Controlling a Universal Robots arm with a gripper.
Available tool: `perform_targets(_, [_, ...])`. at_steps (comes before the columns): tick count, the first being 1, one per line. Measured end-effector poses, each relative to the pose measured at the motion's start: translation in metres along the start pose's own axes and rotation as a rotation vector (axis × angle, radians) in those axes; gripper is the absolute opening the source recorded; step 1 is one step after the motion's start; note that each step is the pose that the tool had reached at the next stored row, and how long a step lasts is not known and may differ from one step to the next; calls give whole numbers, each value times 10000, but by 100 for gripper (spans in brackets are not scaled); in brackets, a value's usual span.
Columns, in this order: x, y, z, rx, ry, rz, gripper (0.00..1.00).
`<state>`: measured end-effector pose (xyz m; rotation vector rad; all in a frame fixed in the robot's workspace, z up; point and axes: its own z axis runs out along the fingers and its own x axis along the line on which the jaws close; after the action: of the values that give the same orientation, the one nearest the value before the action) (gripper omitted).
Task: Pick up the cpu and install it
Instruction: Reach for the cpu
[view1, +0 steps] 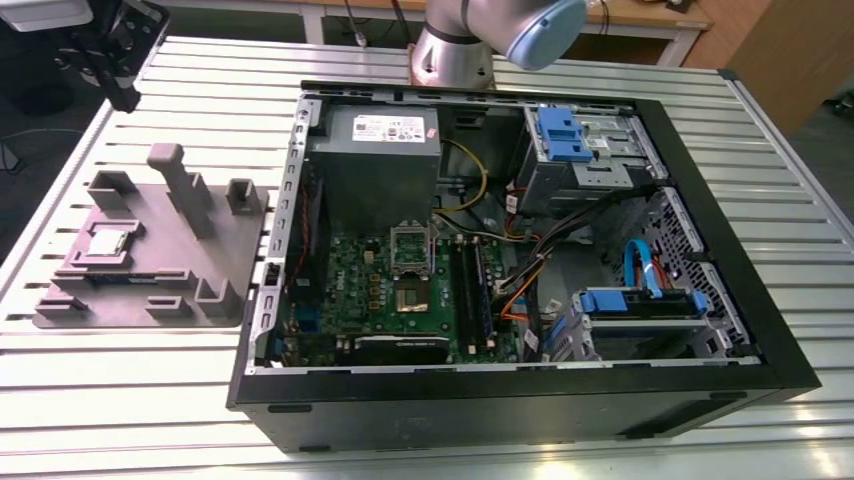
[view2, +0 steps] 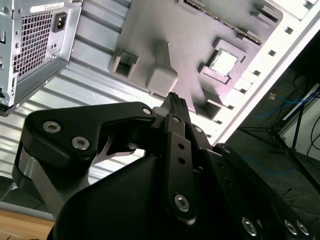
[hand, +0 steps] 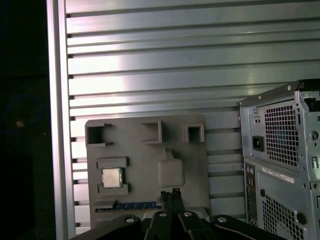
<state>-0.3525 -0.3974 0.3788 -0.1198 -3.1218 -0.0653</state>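
One cpu (hand: 111, 177) lies flat, metal top up, square so no long axis, in grey fixture (hand: 195, 170), well clear of the hand (hand: 169, 192); hand clenched, empty.

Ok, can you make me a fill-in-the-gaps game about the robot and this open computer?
1. The cpu sits on the ____ fixture, outside the computer case.
2. The motherboard inside the case is coloured ____.
3. The gripper hovers above the fixture, holding ____.
Missing words: grey; green; nothing.
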Motion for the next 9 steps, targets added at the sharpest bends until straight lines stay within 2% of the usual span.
perform_targets(9, [215, -17, 13, 0, 0, 0, 10])
